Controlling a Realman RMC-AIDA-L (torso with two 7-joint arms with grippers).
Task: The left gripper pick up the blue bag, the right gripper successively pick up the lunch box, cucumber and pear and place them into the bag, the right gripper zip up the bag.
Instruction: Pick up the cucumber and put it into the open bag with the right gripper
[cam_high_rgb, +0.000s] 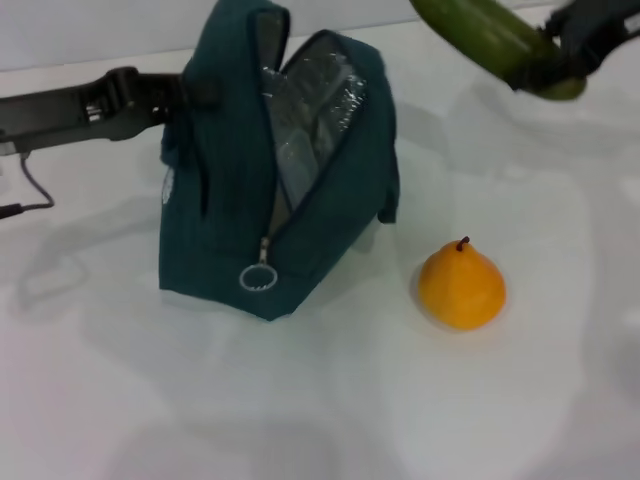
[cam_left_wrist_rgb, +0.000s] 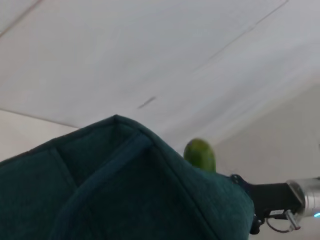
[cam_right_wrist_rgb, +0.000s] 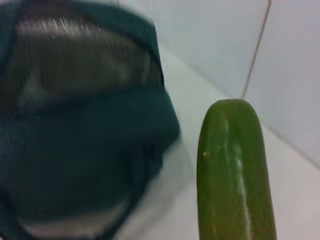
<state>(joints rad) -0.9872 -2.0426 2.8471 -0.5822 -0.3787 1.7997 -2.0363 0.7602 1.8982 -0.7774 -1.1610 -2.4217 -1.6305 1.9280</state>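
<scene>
The long, smooth, dark green cucumber (cam_high_rgb: 490, 38) hangs in the air, clenched near one end by the right gripper (cam_high_rgb: 560, 62), with most of its length projecting from the fingers toward the bag; holding it by an end appears intended to let the free end lead into the opening. Its skin is glossy, with a pale streak and a few small specks in the right wrist view (cam_right_wrist_rgb: 235, 175). Beside and below the right gripper stands the large dark teal-blue fabric bag (cam_high_rgb: 270, 170), upright, its zipper undone, silver foil lining exposed and metal ring pull (cam_high_rgb: 258, 277) hanging at the low end of the slit. The left gripper (cam_high_rgb: 185, 95), slim and black, meets the bag's far upper side, evidently steadying it open-side up; whether its fingers are closed on the fabric cannot be told. The orange-yellow squat pear (cam_high_rgb: 461, 286) sits on the white table (cam_high_rgb: 560, 400) below the right gripper, apart from the bag, not yet collected.
</scene>
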